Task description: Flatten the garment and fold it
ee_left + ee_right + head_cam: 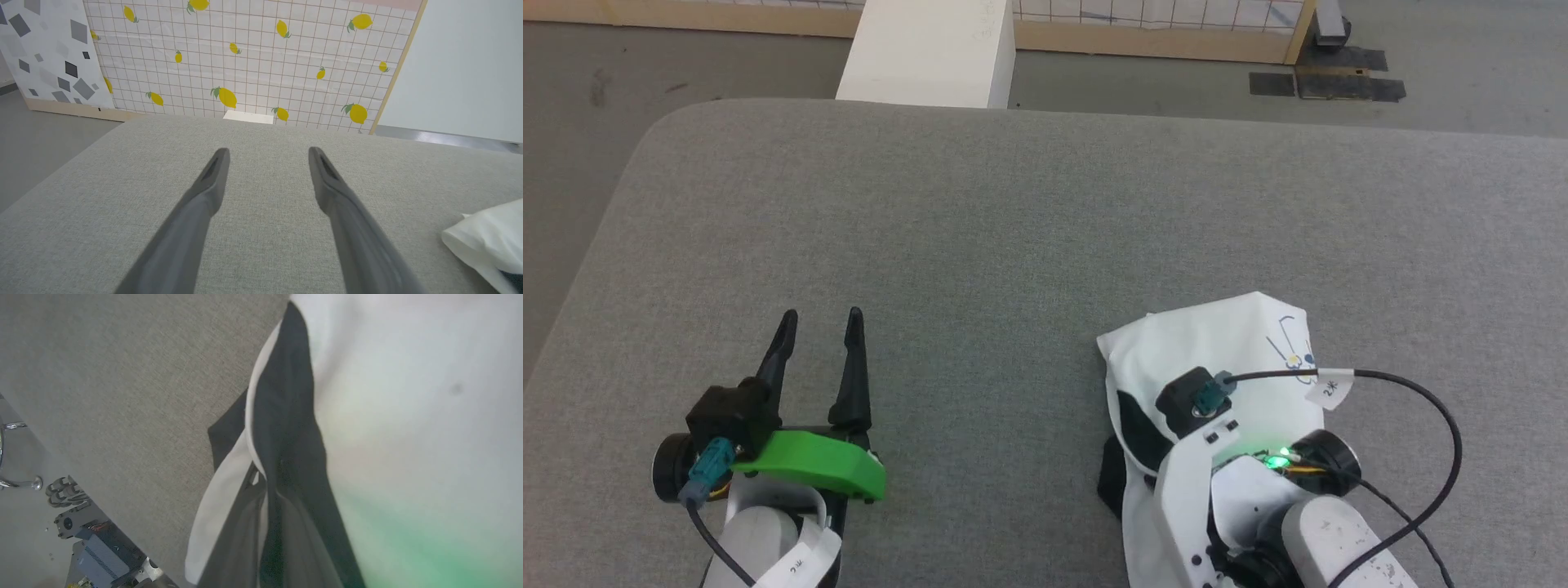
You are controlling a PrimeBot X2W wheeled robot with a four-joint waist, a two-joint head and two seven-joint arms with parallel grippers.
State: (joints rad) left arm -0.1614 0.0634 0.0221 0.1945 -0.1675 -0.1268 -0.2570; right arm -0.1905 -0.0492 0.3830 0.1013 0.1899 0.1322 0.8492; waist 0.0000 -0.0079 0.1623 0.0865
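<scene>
The garment [1225, 343], white with black trim, lies bunched on the grey padded table [1013, 229] at the near right and extends under my right wrist. Its white edge [486, 237] shows at the right of the left wrist view. In the right wrist view, white and black folds [408, 416] hang close to the camera, and my right gripper [261, 486] is shut on a black-and-white fold. My left gripper [821, 314] stands open over bare table at the near left, well apart from the cloth, nothing between its fingers [268, 150].
A white box [931, 53] stands on the floor beyond the table's far edge. A lemon-patterned screen [245, 61] rises behind it. The table's rounded corner [678, 122] is at the far left. Robot base hardware [94, 555] sits below the near edge.
</scene>
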